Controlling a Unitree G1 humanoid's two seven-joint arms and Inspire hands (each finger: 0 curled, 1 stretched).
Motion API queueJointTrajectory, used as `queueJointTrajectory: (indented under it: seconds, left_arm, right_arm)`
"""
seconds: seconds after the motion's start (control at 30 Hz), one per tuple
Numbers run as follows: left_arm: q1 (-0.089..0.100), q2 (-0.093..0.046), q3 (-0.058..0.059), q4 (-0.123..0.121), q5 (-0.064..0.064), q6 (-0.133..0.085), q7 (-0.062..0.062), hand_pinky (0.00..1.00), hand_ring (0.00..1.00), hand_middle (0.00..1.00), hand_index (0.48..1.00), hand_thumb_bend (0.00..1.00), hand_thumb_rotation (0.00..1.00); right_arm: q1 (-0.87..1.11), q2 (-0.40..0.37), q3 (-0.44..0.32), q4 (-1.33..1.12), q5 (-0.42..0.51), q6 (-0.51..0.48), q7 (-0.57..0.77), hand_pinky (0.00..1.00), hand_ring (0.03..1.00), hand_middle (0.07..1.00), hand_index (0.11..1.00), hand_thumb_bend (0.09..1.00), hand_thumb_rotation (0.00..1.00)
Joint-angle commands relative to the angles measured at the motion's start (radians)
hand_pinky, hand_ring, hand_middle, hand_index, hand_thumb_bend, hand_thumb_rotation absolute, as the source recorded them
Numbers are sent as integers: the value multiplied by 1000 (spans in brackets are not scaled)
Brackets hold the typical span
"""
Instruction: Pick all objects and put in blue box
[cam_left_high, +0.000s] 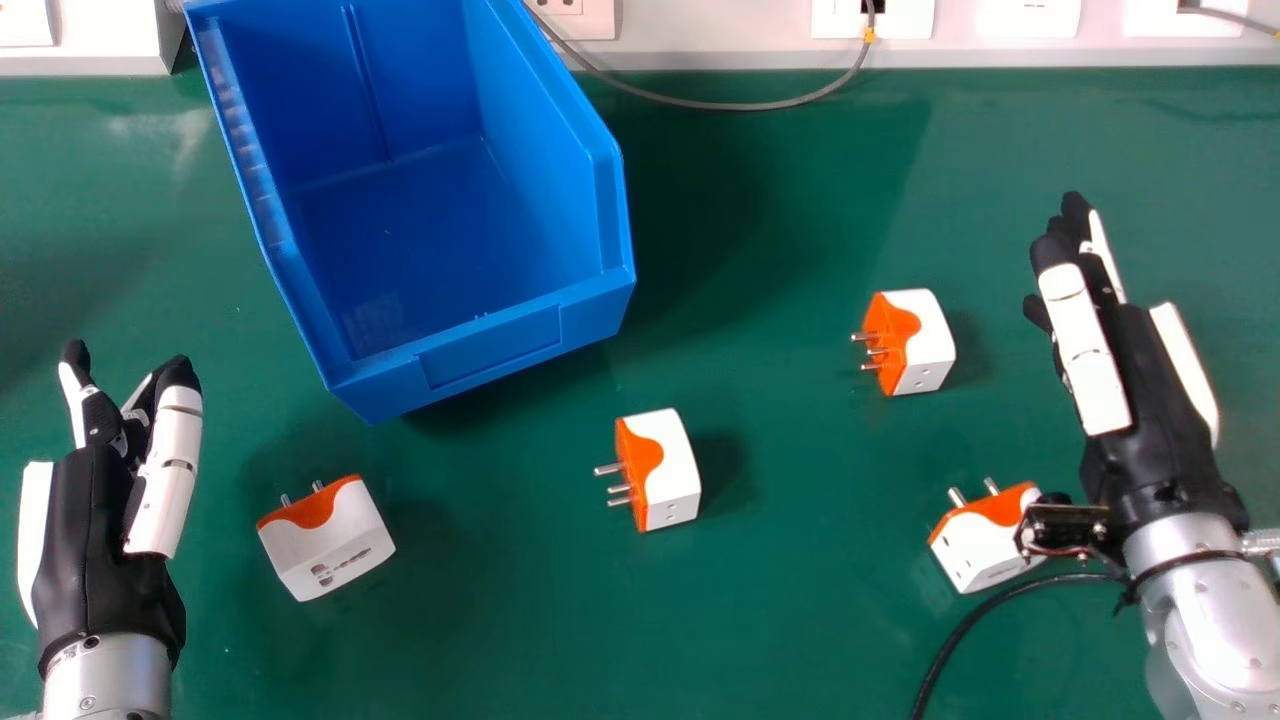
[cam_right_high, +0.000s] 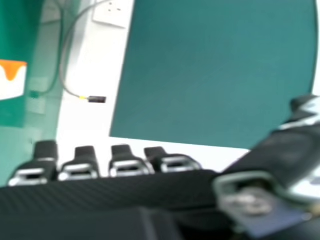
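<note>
In the head view, our black-and-white left hand (cam_left_high: 100, 530) and right hand (cam_left_high: 1140, 400) are straight-fingered, with four blocky white-and-orange plug adapters (cam_left_high: 672, 478) outside the blue plastic box (cam_left_high: 495, 350); the right hand view shows us one, partly.

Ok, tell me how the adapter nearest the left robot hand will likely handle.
The adapter should feel stiff, as it looks like hard plastic. Its smooth faces might slip in a loose grip. With its blocky, flat-sided body, it would probably slide rather than roll if pushed.
</note>
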Motion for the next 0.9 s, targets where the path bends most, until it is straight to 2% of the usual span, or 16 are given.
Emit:
queueJointTrajectory:
  seconds: [0.0, 0.2, 0.3, 0.43, 0.5, 0.53, 0.57, 0.6, 0.67, 0.7, 0.73, 0.77, 0.8, 0.87]
  left_arm:
    - [11, 15, 3, -37, 7, -5, -5, 928, 924, 896, 910, 210, 688]
    - [15, 10, 1, -38, 0, -5, -5, 929, 924, 896, 910, 212, 685]
    - [14, 4, 0, -27, 3, -11, 3, 929, 925, 897, 910, 223, 687]
    - [9, -9, -7, -28, 4, -12, 16, 930, 925, 897, 911, 228, 690]
    - [1, -12, -10, -16, 8, -14, 22, 931, 926, 898, 911, 231, 692]
    - [-7, -12, -9, 2, 9, -20, 24, 931, 926, 898, 911, 231, 692]
    - [-13, -13, -10, 14, 11, -23, 27, 931, 926, 898, 911, 232, 693]
    - [-14, -16, -13, 12, 14, -22, 31, 931, 926, 898, 911, 232, 693]
    - [-10, -20, -18, -3, 19, -17, 38, 928, 926, 898, 911, 236, 697]
    - [-11, -20, -18, -2, 20, -17, 40, 926, 927, 898, 911, 238, 698]
    - [-18, -20, -17, 11, 20, -22, 41, 924, 927, 898, 911, 240, 700]
    - [-22, -21, -17, 18, 19, -26, 41, 924, 927, 898, 911, 240, 700]
    - [-26, -22, -18, 24, 19, -28, 42, 922, 927, 898, 911, 246, 703]
    - [-28, -27, -24, 15, 22, -23, 48, 922, 927, 899, 911, 250, 710]
  right_arm:
    - [3, -14, 0, -70, -11, 16, -15, 944, 1000, 1000, 1000, 309, 1000]
    - [40, -18, 8, -163, -44, 110, -23, 935, 1000, 1000, 1000, 298, 1000]
    - [38, -14, 8, -158, -59, 120, -35, 934, 1000, 1000, 1000, 302, 1000]
    - [25, -12, -6, -122, -21, 102, -21, 936, 1000, 1000, 1000, 307, 1000]
    - [21, -13, -9, -117, -18, 102, -23, 946, 1000, 1000, 1000, 309, 956]
    - [19, -14, -8, -117, -22, 107, -26, 946, 1000, 1000, 1000, 309, 956]
    - [16, -15, -7, -117, -27, 110, -28, 957, 1000, 1000, 1000, 310, 917]
    - [12, -19, -6, -113, -35, 114, -31, 957, 1000, 1000, 1000, 310, 917]
    - [9, -26, -2, -116, -51, 130, -37, 973, 1000, 1000, 1000, 335, 798]
    - [9, -29, 0, -116, -58, 131, -37, 978, 1000, 1000, 1000, 353, 746]
    - [6, -35, 2, -112, -65, 124, -37, 983, 1000, 1000, 1000, 368, 703]
    - [5, -43, 5, -114, -75, 118, -37, 983, 1000, 1000, 1000, 368, 703]
    - [3, -48, 7, -114, -82, 114, -37, 989, 1000, 1000, 1000, 399, 635]
    - [-5, -62, 10, -108, -96, 105, -33, 993, 1000, 1000, 1000, 422, 589]
